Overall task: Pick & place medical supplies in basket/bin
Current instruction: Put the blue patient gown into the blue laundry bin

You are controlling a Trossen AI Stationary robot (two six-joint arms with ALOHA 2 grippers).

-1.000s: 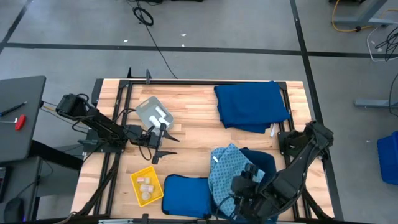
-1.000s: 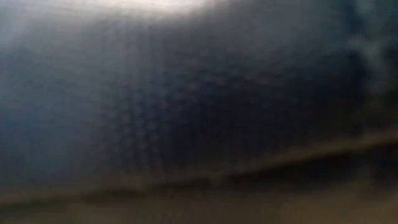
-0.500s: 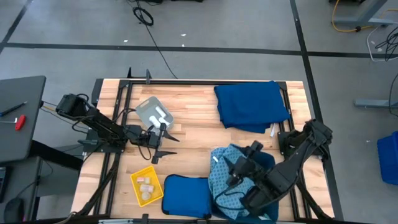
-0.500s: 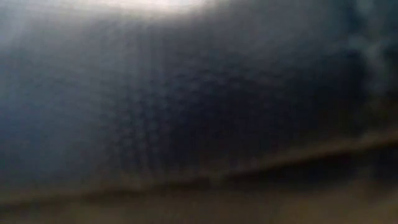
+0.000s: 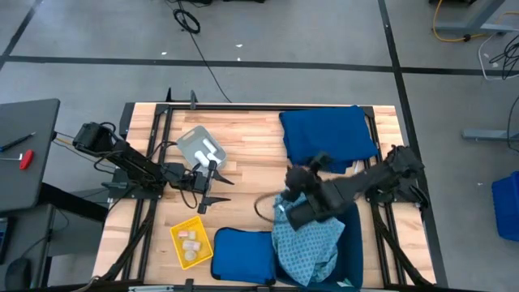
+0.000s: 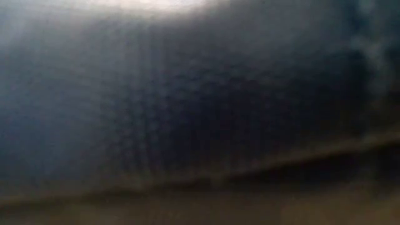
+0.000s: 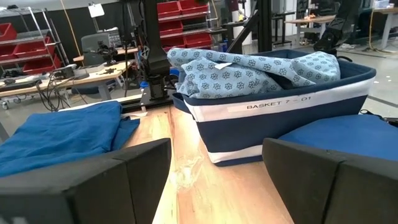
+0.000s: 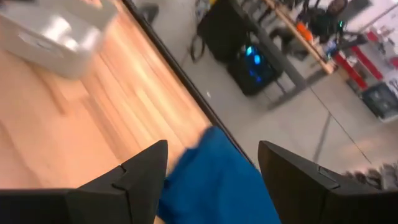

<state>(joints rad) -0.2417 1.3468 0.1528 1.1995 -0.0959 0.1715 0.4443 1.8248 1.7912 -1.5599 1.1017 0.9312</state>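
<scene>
Right pincer (image 5: pixel 285 201) sits mid-frame in the high view, just above the top edge of the large dark blue bin (image 5: pixel 353 235), fingers spread w/ nothing between them; right wrist view shows bare wood and dark blue cloth (image 8: pixel 217 180) past its fingers (image 8: pixel 130 180).

Light blue patterned cloth (image 5: pixel 304 235) lies heaped in the bin, spilling over its left rim; in the left wrist view it mounds above the bin wall (image 7: pixel 286 118).

Larger dark blue cloth (image 5: pixel 326 138) lies flat at upper right of the surface (image 5: pixel 243 138).

Left pincer (image 5: pixel 212 185) waits at centre left, jaws apart, empty, just below the grey tray (image 5: pixel 199 147).

Yellow mesh basket (image 5: pixel 191 242) at lower left holds a few pale packets (image 5: pixel 189 237).

Flat blue pad (image 5: pixel 243 255) lies just right of the basket.

Low view: all blur.
</scene>
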